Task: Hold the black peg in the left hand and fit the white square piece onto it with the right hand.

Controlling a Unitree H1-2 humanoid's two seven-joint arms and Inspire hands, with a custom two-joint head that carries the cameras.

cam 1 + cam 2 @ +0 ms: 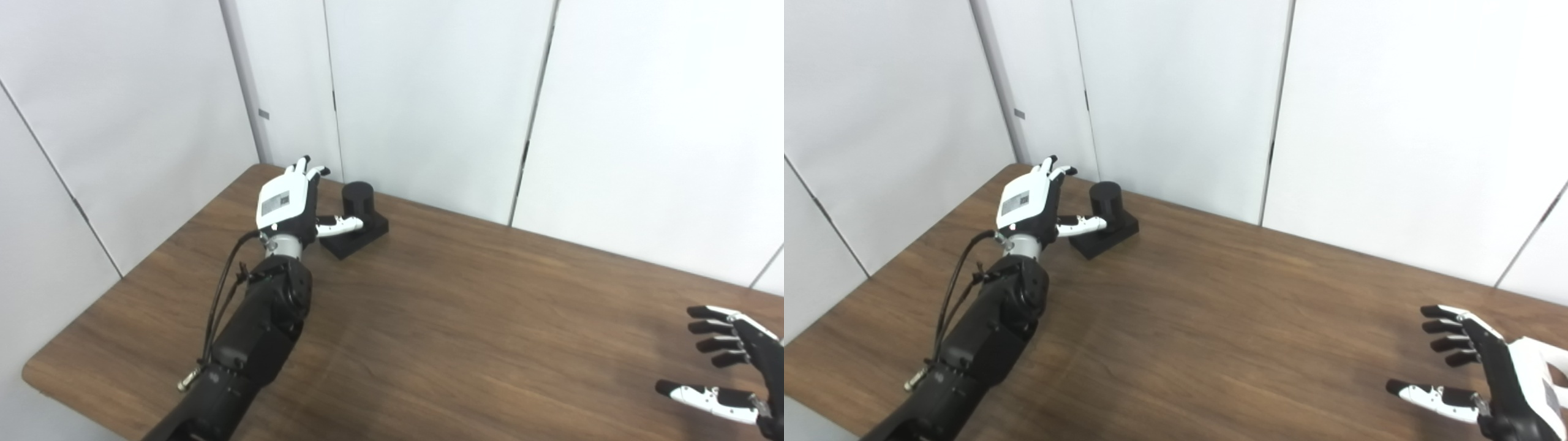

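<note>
The black peg is a short upright cylinder on a flat black square base, standing near the far left corner of the table. My left hand is open just left of it, fingers stretched toward the wall, thumb reaching across in front of the cylinder above the base. It does not grip the peg. My right hand hovers open at the near right, fingers spread, holding nothing. No white square piece shows in either view.
The brown wooden table meets white wall panels right behind the peg. Its left edge and rounded near left corner lie beside my left arm.
</note>
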